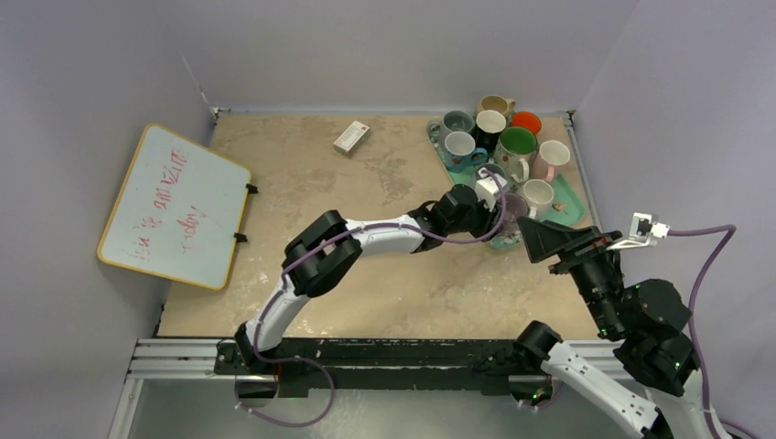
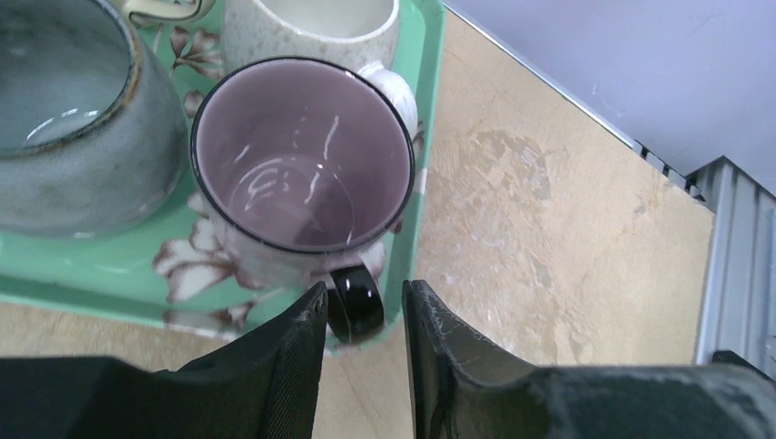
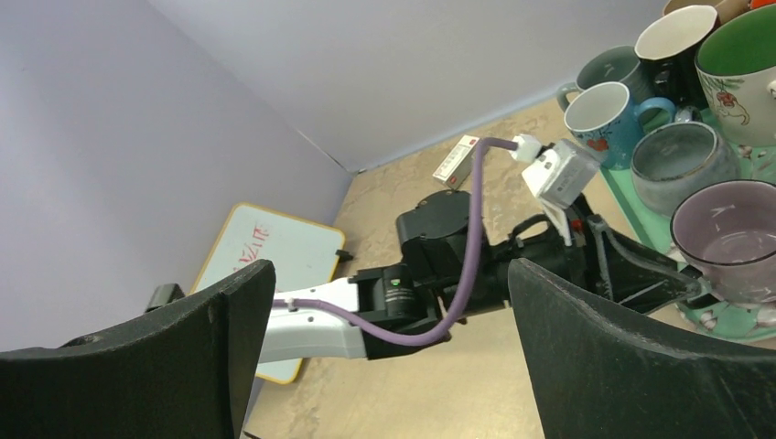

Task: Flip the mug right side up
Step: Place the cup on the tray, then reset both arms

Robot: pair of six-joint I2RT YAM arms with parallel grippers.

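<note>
I see the purple mug (image 2: 302, 165) standing mouth up at the near edge of the green tray (image 2: 91, 274), beside a grey mug (image 2: 64, 137). My left gripper (image 2: 364, 297) has its 2 fingers slightly apart on either side of the mug's dark handle (image 2: 355, 306), with a gap on one side, so it is not clamped. My right gripper (image 3: 389, 274) hangs near the tray, spread wide and holding nothing.

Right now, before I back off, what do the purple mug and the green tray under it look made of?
Purple mug: likely glazed ceramic; glossy inside with bright light streaks, dark rim, shiny black handle. Green tray: probably plastic or melamine; smooth, faintly shiny, printed flowers, thin raised rim. Enamelled metal cannot be excluded.
</note>
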